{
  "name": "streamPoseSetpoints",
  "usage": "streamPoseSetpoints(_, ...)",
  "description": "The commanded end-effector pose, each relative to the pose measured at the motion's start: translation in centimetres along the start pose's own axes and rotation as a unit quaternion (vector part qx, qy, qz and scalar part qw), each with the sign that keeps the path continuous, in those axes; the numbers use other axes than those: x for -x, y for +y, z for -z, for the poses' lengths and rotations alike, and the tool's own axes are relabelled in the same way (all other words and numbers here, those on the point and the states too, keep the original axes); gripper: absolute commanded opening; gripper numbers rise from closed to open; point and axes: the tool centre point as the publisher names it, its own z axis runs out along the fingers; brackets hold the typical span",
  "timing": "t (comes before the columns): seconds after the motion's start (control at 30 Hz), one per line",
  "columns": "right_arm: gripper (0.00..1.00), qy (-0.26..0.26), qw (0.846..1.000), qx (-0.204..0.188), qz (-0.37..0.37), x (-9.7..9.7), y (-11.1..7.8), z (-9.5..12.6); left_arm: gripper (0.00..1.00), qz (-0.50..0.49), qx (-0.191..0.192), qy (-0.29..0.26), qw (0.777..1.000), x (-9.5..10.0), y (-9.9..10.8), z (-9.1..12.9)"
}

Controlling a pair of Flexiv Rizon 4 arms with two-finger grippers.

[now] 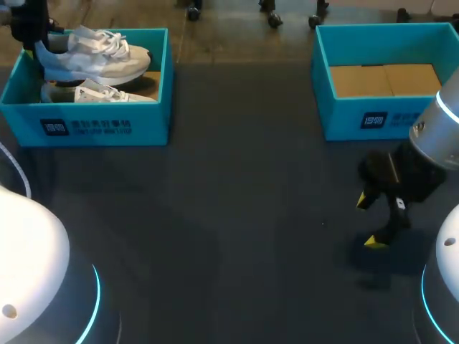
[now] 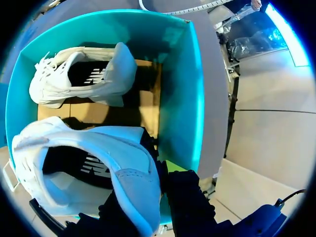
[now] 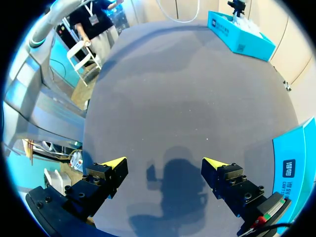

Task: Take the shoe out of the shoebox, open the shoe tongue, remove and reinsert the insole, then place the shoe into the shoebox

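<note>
A white sneaker (image 1: 97, 61) hangs tilted over the left teal shoebox (image 1: 107, 125), with my left gripper (image 1: 37, 47) shut on its heel. In the left wrist view the held sneaker (image 2: 94, 168) fills the space ahead of the left gripper (image 2: 154, 195), its heel collar pinched between the dark fingers (image 2: 190, 207). A second white sneaker (image 2: 84, 76) lies on the box's cardboard floor below; it also shows in the head view as the lower sneaker (image 1: 100, 93). My right gripper (image 1: 369, 222) stands open low over the bare table, and the right wrist view shows nothing between the right gripper (image 3: 164, 163) tips.
A second teal shoebox (image 1: 358, 118) with only a cardboard floor stands at the back right, just beyond my right arm; its corner (image 3: 291, 170) sits beside the right gripper. The dark table (image 1: 237, 215) stretches between the two boxes.
</note>
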Motion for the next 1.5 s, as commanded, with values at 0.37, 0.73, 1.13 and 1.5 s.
streamPoseSetpoints(0.37,1.00,-0.001,1.000,-0.001,0.000,-0.1,0.0,0.0,0.00,0.012,-0.012,0.005,1.000,2.2,0.8,-2.5)
streamPoseSetpoints(0.73,1.00,-0.001,1.000,-0.001,0.000,-0.1,0.0,0.0,0.00,0.003,-0.014,0.012,1.000,3.4,0.8,-4.2)
streamPoseSetpoints(1.13,1.00,-0.001,1.000,-0.001,0.000,-0.1,0.0,0.0,0.00,0.007,-0.013,0.011,1.000,4.0,1.3,-5.5)
streamPoseSetpoints(1.5,1.00,-0.001,1.000,-0.001,0.000,-0.1,0.0,0.0,0.44,0.013,-0.024,-0.009,1.000,4.0,1.7,-6.6)
